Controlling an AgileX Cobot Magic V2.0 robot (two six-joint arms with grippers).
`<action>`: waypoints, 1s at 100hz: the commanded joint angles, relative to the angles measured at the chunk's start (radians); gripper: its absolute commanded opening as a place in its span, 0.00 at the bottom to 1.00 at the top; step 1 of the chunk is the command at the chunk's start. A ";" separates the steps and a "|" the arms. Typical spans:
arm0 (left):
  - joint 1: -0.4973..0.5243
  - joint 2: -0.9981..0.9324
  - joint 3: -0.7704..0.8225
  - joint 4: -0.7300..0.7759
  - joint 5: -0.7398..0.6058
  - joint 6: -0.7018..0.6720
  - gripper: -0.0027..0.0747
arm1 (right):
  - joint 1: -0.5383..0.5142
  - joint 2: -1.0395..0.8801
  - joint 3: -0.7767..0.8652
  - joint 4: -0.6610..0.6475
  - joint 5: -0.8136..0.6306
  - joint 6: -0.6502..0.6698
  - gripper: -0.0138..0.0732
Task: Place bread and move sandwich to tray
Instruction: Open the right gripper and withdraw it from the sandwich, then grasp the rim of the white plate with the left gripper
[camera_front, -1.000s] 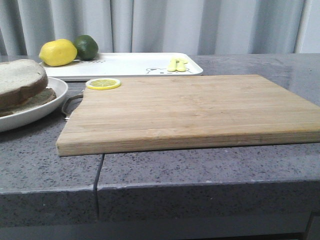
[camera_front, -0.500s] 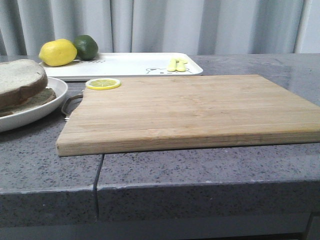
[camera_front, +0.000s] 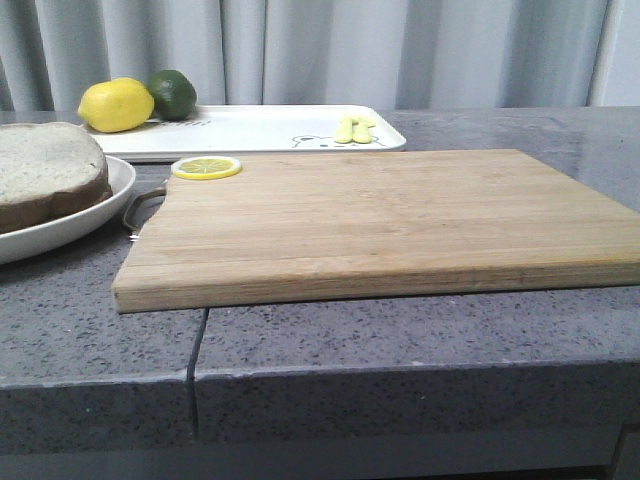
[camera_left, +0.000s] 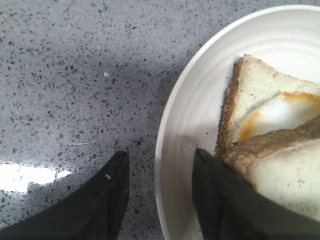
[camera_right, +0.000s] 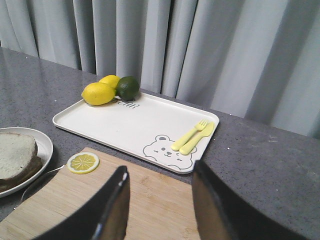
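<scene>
Right at the left gripper: open, one finger over the plate rim, one outside it.
Just past its inner finger: the sandwich, egg peeking out, bread on top.
Right gripper: open, holding nothing, over the cutting board.
Far beyond: the tray.

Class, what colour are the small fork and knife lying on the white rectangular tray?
Pale yellow fork and knife, clearest in the right wrist view, beside the tray's bear drawing.
</scene>
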 joint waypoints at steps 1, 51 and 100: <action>-0.008 -0.019 -0.028 -0.019 -0.040 0.002 0.39 | -0.007 -0.004 -0.027 0.007 -0.081 -0.008 0.53; -0.008 -0.018 -0.028 -0.021 -0.040 0.002 0.32 | -0.007 -0.004 -0.027 0.007 -0.081 -0.008 0.53; -0.008 -0.005 -0.028 -0.021 -0.034 0.002 0.32 | -0.007 -0.004 -0.027 0.014 -0.081 -0.008 0.53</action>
